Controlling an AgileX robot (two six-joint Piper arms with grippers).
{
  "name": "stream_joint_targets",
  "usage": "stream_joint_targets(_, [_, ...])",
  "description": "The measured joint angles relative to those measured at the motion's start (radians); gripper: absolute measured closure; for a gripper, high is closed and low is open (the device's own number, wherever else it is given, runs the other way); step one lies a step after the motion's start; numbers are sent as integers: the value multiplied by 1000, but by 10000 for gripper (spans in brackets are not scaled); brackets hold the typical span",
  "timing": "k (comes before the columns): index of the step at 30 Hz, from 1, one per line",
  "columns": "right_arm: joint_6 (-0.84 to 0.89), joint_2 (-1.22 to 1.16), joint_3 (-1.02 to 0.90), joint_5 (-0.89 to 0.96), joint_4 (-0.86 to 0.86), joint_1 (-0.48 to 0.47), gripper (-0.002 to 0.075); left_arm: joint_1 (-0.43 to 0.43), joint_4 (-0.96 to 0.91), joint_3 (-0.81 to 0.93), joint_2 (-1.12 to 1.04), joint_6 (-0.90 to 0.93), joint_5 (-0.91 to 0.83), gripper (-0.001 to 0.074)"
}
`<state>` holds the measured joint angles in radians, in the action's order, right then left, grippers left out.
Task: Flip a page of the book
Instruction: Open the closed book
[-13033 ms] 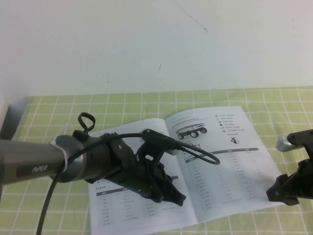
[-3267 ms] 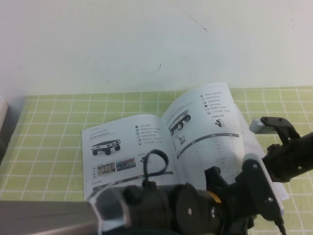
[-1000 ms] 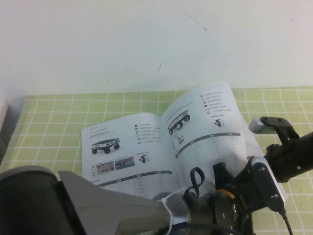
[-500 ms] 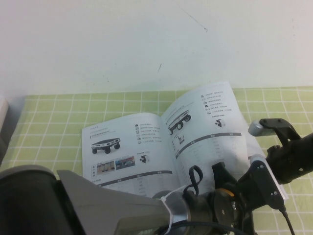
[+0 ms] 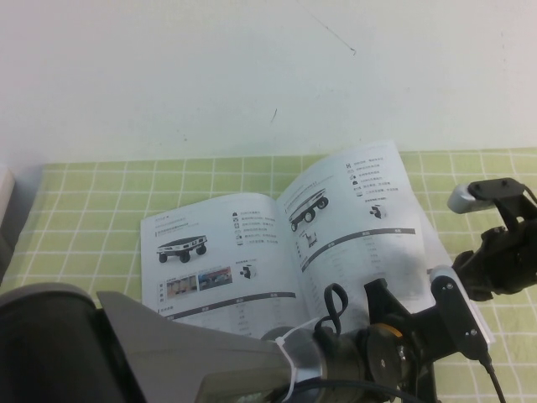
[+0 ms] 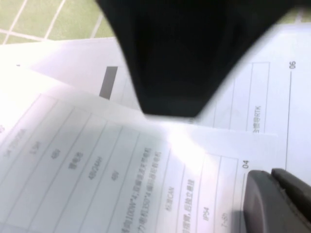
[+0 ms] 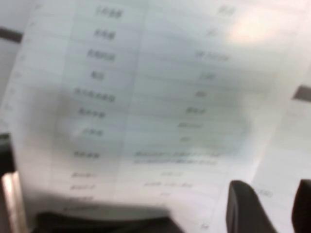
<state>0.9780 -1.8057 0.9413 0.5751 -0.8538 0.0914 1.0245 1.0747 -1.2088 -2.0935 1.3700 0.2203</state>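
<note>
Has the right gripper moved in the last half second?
Yes. The right gripper has shifted right and slightly up, away from the book, against the checked cloth. The left gripper stays at the book's lower right.

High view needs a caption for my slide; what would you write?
Left gripper lifts the book's right page; right gripper waits beside it.

We're seeing the book [image 5: 277,252] lying open on the checked cloth [image 5: 92,218], roughly mid-table, w/ the wall [image 5: 252,75] behind it. Its right-hand page [image 5: 361,210] is standing lifted off the sheets below. The left gripper [image 5: 436,323] is sitting at the book's near right corner, touching the paper. The right gripper [image 5: 491,269] is hanging just right of the raised page, probably behind its outer edge.
</note>
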Motion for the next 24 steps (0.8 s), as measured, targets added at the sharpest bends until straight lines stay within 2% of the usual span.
stream_joint_targets(11, [3,2,-4,-220,0,0,615,0,0,0,0,0,0,738])
stream_joint_targets(19, [30,-19,-4,-258,-25,-2,706,0,0,0,0,4,0,738])
stream_joint_targets(24, [118,-66,-4,-252,-116,-2,725,0,0,0,0,4,0,738])
